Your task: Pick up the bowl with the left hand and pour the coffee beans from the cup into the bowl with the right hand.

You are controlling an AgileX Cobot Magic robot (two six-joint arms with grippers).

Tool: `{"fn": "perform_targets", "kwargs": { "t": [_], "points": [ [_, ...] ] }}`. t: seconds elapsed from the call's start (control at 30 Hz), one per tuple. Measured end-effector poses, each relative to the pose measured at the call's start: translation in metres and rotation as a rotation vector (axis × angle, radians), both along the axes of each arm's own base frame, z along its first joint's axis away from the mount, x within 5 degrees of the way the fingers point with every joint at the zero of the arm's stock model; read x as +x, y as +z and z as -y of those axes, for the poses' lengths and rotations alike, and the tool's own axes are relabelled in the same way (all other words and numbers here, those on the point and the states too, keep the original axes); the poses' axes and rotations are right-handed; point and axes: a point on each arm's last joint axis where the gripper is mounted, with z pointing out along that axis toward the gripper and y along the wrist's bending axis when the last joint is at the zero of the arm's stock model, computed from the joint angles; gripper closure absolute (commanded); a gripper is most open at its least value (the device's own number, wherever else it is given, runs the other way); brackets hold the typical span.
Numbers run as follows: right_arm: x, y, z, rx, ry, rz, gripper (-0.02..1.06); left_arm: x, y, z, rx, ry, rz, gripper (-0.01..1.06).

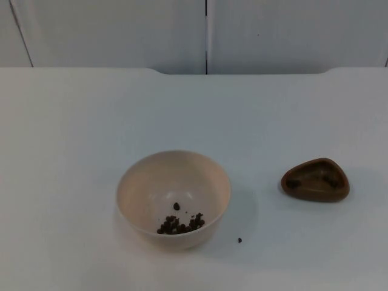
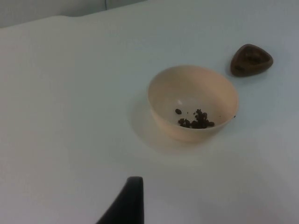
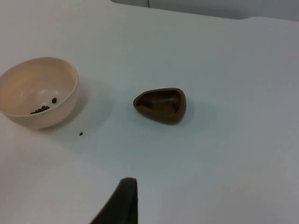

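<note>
Now | round cream bowl (image 1: pixel 173 197): beans (image 1: pixel 180 223) | brown rounded-triangle cup (image 1: pixel 315 180) | both grippers' finger spread: wide

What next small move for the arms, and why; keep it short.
Probably bring the left pincer down toward the bowl: the bowl stands on the table unheld, some coffee beans already in it, one stray bean beside it. The brown cup sits apart, unheld.
</note>
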Motion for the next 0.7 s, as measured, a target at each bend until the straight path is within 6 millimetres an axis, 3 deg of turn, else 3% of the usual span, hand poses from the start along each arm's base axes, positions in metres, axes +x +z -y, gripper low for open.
{"fn": "perform_targets", "kwargs": {
  "t": [0.53,0.7],
  "points": [
    [0.0002,0.0000,-0.0021,0.000,-0.280,0.000,-0.01,0.0000,0.0000,0.0000,0.000,0.000,0.000,0.00],
    [0.0002,0.0000,-0.0023,0.000,-0.298,0.000,-0.01,0.0000,0.0000,0.0000,0.000,0.000,0.000,0.00]
  ]
}}
